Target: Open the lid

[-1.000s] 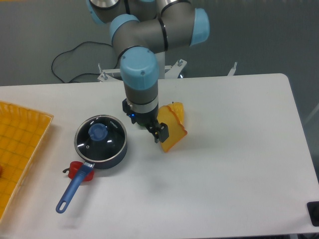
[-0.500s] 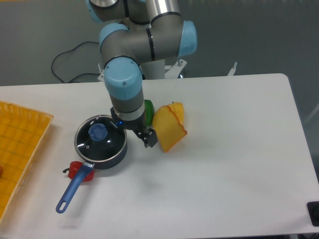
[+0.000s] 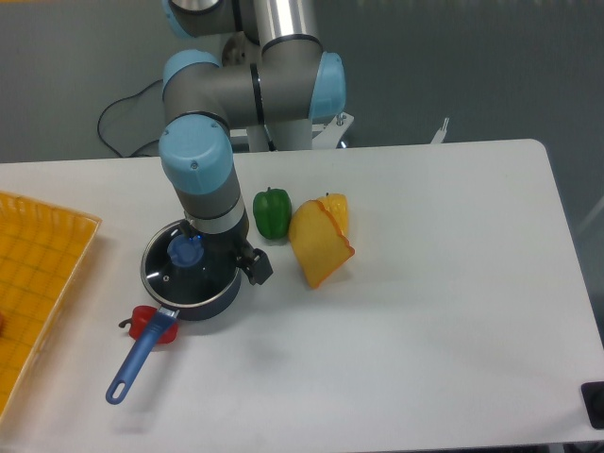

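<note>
The round glass lid [image 3: 176, 276] with its blue knob [image 3: 185, 251] sits on the small dark-blue saucepan [image 3: 219, 296] at the table's left-centre. The pan's long blue handle [image 3: 140, 357] points toward the front left. My gripper [image 3: 233, 259] hangs just above the lid's right side, a little right of the knob and not touching it. One black finger [image 3: 257, 265] sticks out past the pan's right rim. The wrist hides the other finger. The jaws look open with nothing between them.
A green pepper [image 3: 272, 212] and a yellow-orange wedge [image 3: 319, 245] lie just right of the pan. A red item [image 3: 143, 320] lies under the handle. A yellow tray [image 3: 38, 283] sits at the left edge. A black object [image 3: 595, 403] is at the front right corner.
The arm has swung left, from over the yellow wedge to over the pan's lid, uncovering the green pepper. The lid and pan have not moved.
</note>
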